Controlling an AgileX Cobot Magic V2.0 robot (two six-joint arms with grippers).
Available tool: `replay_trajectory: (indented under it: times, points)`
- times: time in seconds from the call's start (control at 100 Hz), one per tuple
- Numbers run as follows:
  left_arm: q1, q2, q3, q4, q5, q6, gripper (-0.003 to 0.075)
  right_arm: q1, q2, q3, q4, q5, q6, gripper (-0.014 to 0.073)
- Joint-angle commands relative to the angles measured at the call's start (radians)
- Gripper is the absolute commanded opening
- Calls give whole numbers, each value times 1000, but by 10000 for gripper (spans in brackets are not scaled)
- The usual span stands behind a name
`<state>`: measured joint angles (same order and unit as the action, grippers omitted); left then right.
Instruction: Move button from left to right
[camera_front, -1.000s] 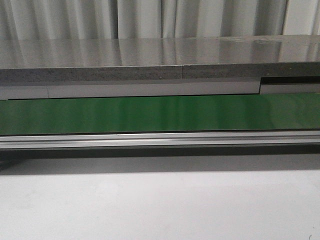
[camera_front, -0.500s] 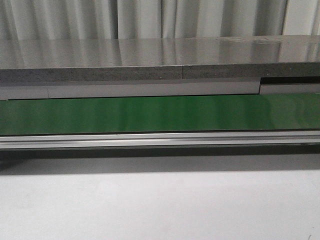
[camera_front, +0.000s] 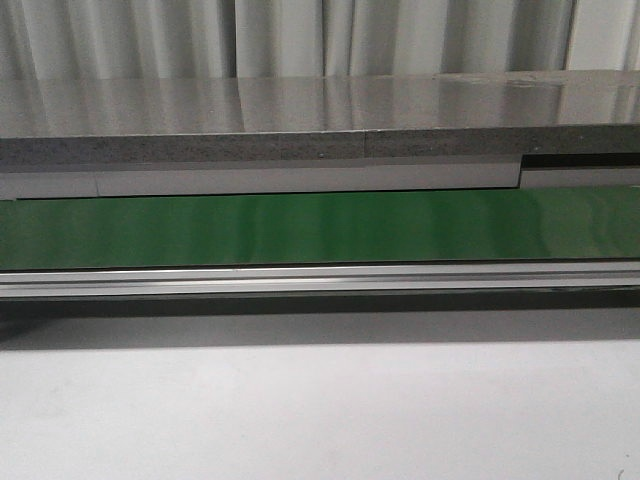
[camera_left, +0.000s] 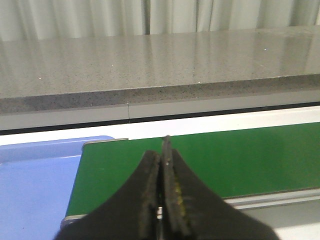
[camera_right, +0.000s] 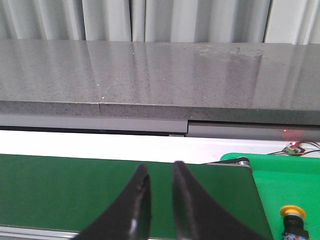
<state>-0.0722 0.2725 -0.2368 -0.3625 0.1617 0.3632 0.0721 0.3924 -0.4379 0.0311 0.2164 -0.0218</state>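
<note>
The button, a yellow-orange round cap on a black body, stands on a bright green surface past the right end of the dark green conveyor belt; it shows only in the right wrist view. My right gripper is open and empty above the belt, left of the button. My left gripper is shut and empty above the belt's left end. Neither gripper shows in the front view.
A blue tray lies off the belt's left end. A grey stone counter runs behind the belt. An aluminium rail edges the belt's front, with white table before it. A small circuit board with a red light sits at back right.
</note>
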Motion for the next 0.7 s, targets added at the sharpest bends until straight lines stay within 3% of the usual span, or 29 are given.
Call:
replay_trajectory:
  times: [0.0, 0.05, 0.69]
  points:
    - [-10, 5, -29, -10, -81, -2, -20, 1, 2, -24, 7, -65, 0, -25]
    - [-10, 5, -29, -10, -81, -2, -20, 1, 2, -24, 7, -63, 0, -75]
    - [-10, 5, -29, -10, -81, -2, -20, 1, 2, -24, 7, -62, 0, -68]
